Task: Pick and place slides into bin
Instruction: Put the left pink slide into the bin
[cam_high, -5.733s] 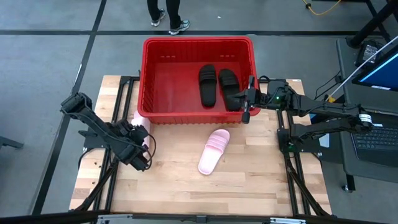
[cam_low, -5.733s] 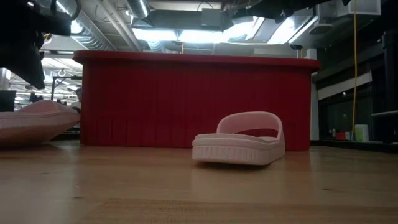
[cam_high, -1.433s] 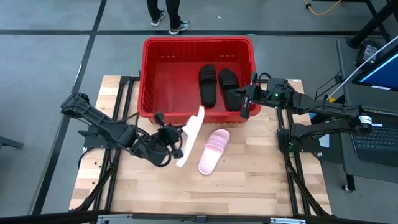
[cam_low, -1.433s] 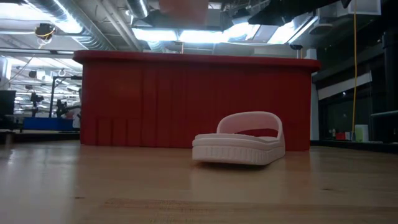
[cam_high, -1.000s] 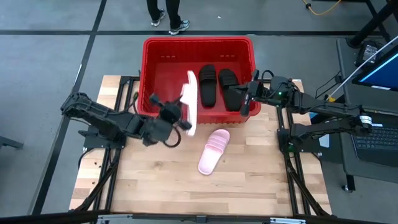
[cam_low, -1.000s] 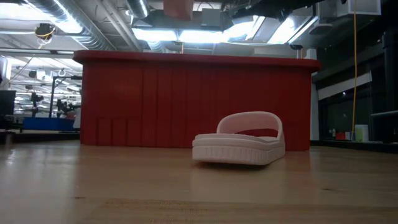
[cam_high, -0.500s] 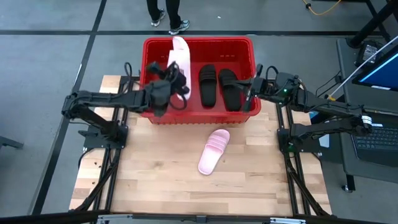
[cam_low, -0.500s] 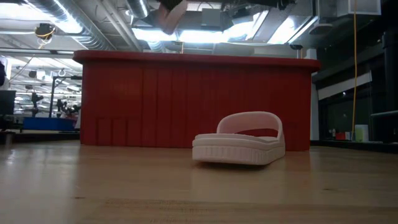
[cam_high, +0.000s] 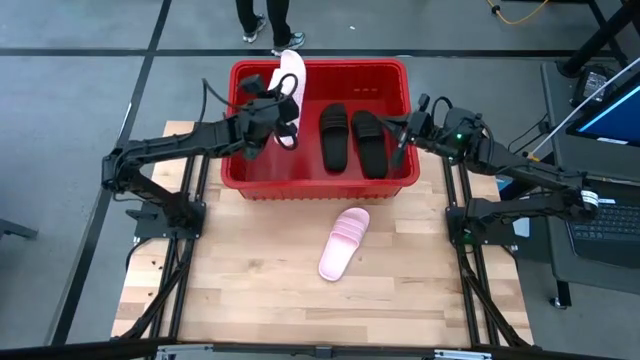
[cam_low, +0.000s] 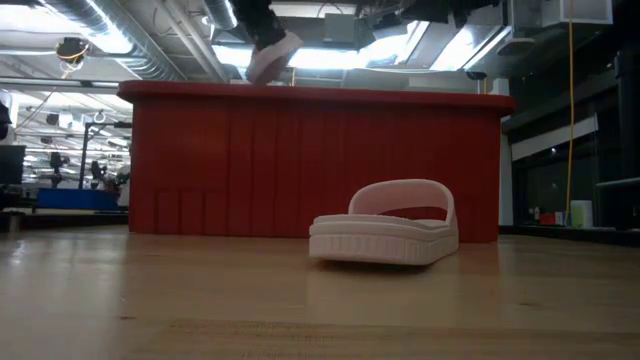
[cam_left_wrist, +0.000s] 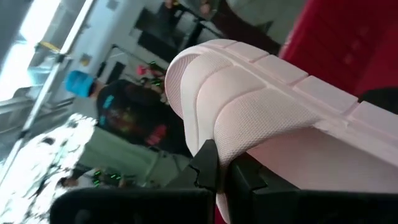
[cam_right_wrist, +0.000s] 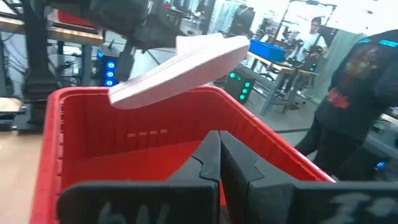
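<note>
The left gripper, clenched on the strap of a pale pink slide, hung over the left half of the red bin, the sandal tilted on edge above the far rim and not yet let go; the left wrist view showed its ribbed strap pinched between the closed fingers. Inside the bin, just to the right of that gripper, two black slides already lay side by side on the solid floor, so half of the job appeared done and a third sandal seemed one release away from joining them. Farther right, the right gripper waited with its fingers closed on nothing, hanging just inside the bin's right wall, beside the nearer black sandal; its wrist view looked across the red interior at the raised pink sandal. Below both grippers, out on the wooden table in front of the bin, the second pink slide rested on its sole, untouched, and by the look of things would be the last to be picked up.
</note>
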